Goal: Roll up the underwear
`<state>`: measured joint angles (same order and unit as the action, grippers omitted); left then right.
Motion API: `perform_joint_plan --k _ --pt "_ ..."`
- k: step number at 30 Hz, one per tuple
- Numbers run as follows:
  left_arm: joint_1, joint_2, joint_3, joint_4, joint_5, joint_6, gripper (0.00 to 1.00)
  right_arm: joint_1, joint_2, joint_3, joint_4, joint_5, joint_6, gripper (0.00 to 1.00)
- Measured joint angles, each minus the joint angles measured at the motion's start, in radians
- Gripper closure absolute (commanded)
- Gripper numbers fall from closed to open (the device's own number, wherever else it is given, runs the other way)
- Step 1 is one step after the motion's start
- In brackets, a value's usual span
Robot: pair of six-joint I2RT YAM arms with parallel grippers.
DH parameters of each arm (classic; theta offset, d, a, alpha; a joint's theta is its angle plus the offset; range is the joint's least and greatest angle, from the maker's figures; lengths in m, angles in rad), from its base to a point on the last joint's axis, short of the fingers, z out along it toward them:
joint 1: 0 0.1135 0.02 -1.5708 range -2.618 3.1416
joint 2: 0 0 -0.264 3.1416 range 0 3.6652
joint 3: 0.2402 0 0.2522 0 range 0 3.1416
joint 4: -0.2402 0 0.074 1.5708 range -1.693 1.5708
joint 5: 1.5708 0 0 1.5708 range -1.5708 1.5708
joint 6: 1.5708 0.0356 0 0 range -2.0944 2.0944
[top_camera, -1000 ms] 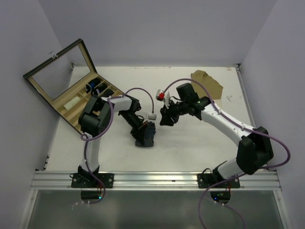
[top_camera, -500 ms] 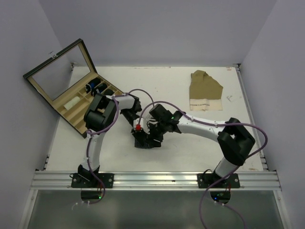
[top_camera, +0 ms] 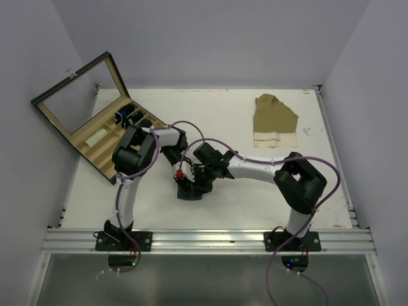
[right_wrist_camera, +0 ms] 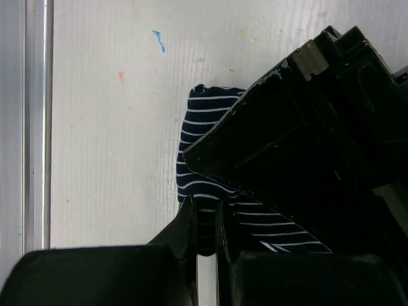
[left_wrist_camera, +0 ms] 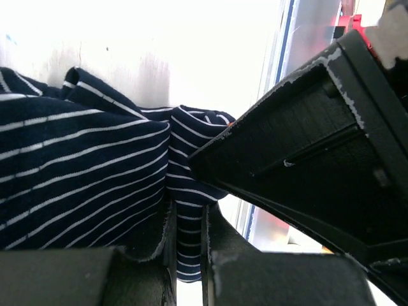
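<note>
Now, striped underwear [left_wrist_camera: 83, 185] tight between both pairs of jaws.

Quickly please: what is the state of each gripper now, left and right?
Left gripper: closed, holding the striped underwear.
Right gripper: closed, holding an edge of the same striped underwear.

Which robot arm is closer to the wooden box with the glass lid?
Left. The left arm bends right beside the wooden box, at its near corner. The right arm reaches in from the opposite side to the striped underwear, well away from the box.
</note>
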<state>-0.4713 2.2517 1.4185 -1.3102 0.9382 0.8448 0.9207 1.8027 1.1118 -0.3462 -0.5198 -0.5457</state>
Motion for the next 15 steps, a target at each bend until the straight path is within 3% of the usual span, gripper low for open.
perform_joint_plan --k 8,15 --pt "0.042 -0.062 -0.054 0.05 -0.026 -0.024 0.69 -0.043 0.069 0.043 0.01 -0.13 0.008 1.0" --pt "0.177 -0.229 -0.077 0.211 -0.054 -0.042 0.55 -0.13 0.152 0.092 0.018 -0.298 0.061 1.0"
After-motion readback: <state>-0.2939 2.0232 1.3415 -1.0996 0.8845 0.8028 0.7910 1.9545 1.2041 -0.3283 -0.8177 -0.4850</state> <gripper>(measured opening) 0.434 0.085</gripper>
